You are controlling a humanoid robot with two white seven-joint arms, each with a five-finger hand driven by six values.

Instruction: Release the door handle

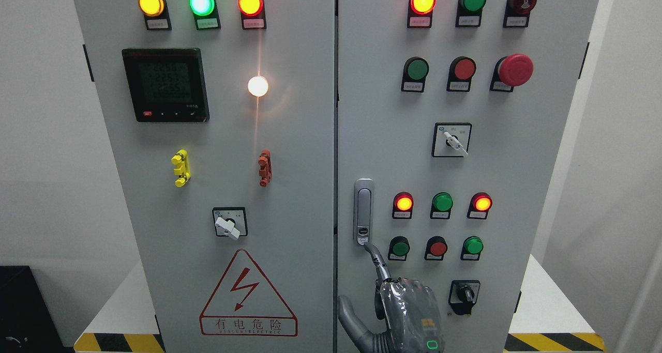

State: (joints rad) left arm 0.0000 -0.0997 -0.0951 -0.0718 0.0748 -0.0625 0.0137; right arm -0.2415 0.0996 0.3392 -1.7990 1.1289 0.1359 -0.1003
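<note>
While one fingertip [370, 249] meets the door handle [363, 211], the right robot hand [408, 311] grips nothing.

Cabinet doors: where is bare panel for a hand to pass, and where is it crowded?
Bare: left door between red clip and warning sign; right door between handle and upper selector. Crowded: buttons beside the handle, by the right hand.

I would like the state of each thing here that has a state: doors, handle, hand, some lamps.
Cabinet doors: both closed.
Door handle: flush against door, vertical.
Hand: below the handle, one finger extended to its lower end.
Top-left green lamp: lit.
Emergency stop button: cannot tell.
</note>
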